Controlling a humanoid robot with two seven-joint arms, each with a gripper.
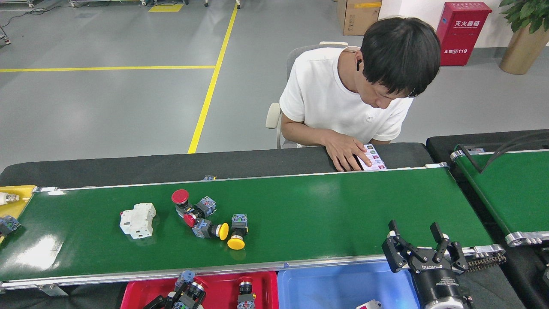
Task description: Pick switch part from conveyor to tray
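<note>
Left claw (182,296), down in the red tray (133,294), is opening to let go of a switch; right claw (422,251) gapes empty.

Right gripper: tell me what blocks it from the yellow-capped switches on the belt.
Nothing visible does. The right gripper hangs open over the conveyor's near rail, and bare green belt lies between it and the yellow-capped switches, which sit among the red-capped switches.
</note>
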